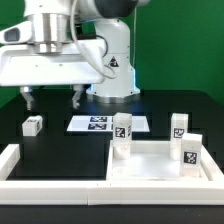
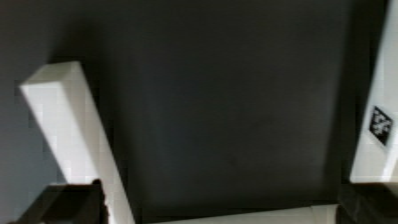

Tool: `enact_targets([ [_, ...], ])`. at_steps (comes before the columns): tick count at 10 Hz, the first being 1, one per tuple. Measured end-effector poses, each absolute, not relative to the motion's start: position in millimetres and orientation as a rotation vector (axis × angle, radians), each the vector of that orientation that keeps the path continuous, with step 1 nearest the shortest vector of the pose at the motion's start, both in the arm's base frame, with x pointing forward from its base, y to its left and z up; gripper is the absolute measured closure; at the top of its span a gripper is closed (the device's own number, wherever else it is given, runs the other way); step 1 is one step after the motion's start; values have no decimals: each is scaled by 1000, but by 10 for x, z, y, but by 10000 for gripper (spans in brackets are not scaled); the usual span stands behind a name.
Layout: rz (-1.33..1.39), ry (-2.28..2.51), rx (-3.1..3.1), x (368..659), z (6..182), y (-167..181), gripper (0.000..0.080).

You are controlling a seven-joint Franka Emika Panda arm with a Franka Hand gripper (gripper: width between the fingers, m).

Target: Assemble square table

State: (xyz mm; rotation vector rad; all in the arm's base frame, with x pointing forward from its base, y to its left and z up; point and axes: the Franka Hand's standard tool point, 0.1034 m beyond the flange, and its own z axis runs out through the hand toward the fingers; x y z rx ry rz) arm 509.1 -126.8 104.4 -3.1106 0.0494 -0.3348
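The white square tabletop (image 1: 150, 175) lies at the exterior view's right, rim up. Three white tagged legs stand at its corners: one at the far left (image 1: 122, 128), one at the far right (image 1: 179, 125), one nearer on the right (image 1: 191, 150). A fourth leg (image 1: 33, 125) lies loose on the black table at the left. My gripper (image 1: 52, 100) hangs open and empty above the table, between the loose leg and the marker board. In the wrist view the gripper (image 2: 222, 212) frames dark table, with a long white piece (image 2: 71, 130) beside one finger (image 2: 68, 205).
The marker board (image 1: 105, 123) lies flat in the middle, in front of the robot base (image 1: 115, 70). A long white rail (image 1: 55, 190) runs along the front and up the left side. A white tagged edge (image 2: 379, 130) shows in the wrist view; I cannot tell what it belongs to.
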Motion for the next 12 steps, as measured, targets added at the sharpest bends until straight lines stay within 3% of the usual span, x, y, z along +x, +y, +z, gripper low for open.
enact_targets([
  [4, -294, 7, -3107, 5078, 1023, -1238, 150],
  [6, -108, 26, -3080, 4973, 869, -1201, 150],
  [9, 237, -50, -3049, 4414, 618, -1551, 150],
  [12, 532, -52, -3015, 4005, 552, -2125, 150],
])
